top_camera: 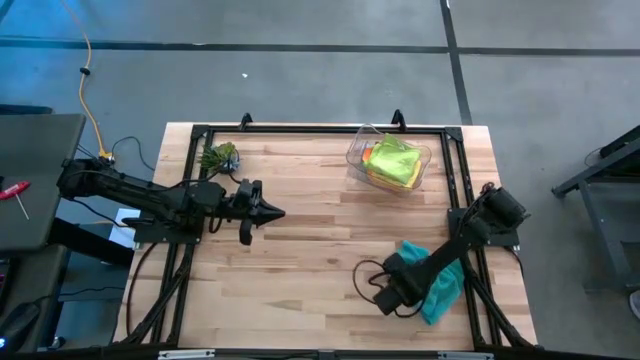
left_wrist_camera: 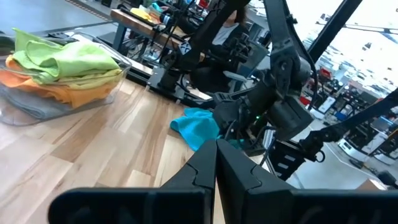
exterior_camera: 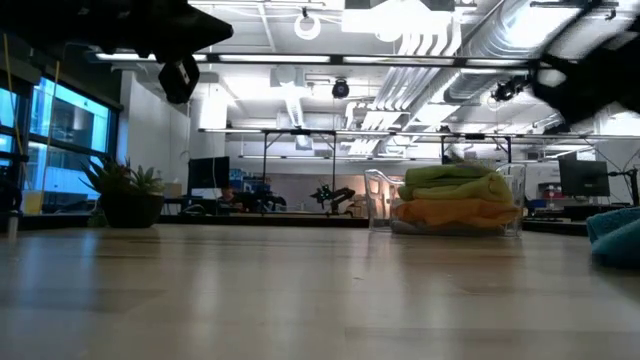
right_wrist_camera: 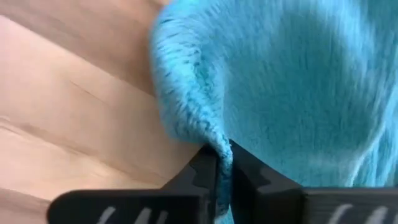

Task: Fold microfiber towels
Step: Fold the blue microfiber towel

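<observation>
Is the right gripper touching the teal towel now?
Touching. In the right wrist view, the right gripper is shut on a fold of the teal towel, pinched between its two fingers.

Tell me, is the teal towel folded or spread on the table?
Neither: the teal towel lies bunched. The right gripper is shut on its edge, which rises in a ridge between the fingers. No neat fold shows.
</observation>
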`<state>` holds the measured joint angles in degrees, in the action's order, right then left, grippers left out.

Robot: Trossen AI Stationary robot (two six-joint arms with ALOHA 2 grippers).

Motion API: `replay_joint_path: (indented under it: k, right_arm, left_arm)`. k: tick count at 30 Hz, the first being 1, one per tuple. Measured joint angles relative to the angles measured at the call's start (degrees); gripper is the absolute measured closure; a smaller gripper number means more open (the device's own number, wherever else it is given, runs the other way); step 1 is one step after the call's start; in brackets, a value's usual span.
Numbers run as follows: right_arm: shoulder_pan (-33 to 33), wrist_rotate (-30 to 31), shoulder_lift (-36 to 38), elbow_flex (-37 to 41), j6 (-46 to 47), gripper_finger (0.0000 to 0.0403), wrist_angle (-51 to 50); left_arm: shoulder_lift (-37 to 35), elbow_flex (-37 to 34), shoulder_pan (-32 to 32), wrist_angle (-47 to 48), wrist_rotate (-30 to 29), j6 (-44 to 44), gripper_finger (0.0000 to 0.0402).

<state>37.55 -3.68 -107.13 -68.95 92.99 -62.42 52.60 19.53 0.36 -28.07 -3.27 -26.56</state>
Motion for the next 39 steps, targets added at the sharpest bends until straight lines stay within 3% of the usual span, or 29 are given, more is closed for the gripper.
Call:
replay_joint_path:
  k: [5,8,10,12,15,19,21,26,31,35,39]
  right_arm:
    - [-5.9,11.8,5.9,0.0,-9.6,0.0398,5.9]
    - [-10.6,19.1,9.3,0.0,-16.8,0.0401,13.9]
    - [-13.9,20.8,10.2,0.0,-22.1,0.0401,21.8]
    - [-17.1,19.4,10.0,0.0,-28.0,0.0402,29.8]
    - [-21.2,14.3,8.9,0.0,-35.6,0.0402,41.5]
    - [-25.1,9.5,8.4,0.0,-40.5,0.0402,47.8]
    - [-26.3,9.2,8.4,0.0,-41.0,0.0402,48.1]
    - [-28.0,4.1,8.4,0.0,-42.1,0.0403,50.7]
    - [-29.0,-1.7,8.4,0.0,-41.1,0.0403,57.2]
    - [-30.2,-3.7,8.4,0.0,-33.2,0.0403,58.6]
    - [-31.2,-5.7,8.4,0.0,-28.4,0.0403,61.4]
  left_arm:
    - [0.0,0.0,0.0,-1.4,0.0,-0.4,0.0401]
    - [0.0,1.0,0.0,-2.0,1.2,-3.2,0.0401]
    - [-0.3,2.3,0.0,-1.2,3.3,-3.5,0.0401]
    - [-0.4,4.6,-0.1,2.6,3.9,-1.6,0.0401]
    - [-0.3,9.5,-1.6,16.9,1.0,4.9,0.039]
    - [1.2,15.4,-4.8,36.8,-5.9,14.8,0.0355]
    - [2.1,16.2,-6.2,40.4,-8.5,18.0,0.0329]
    - [5.9,16.4,-8.7,38.3,-12.3,25.9,0.0253]
    - [12.9,16.4,-9.4,28.8,-18.1,29.1,0.0189]
    - [18.7,16.4,-9.7,18.2,-19.4,30.1,0.0163]
    - [22.2,16.3,-11.5,15.2,-23.1,33.6,0.0159]
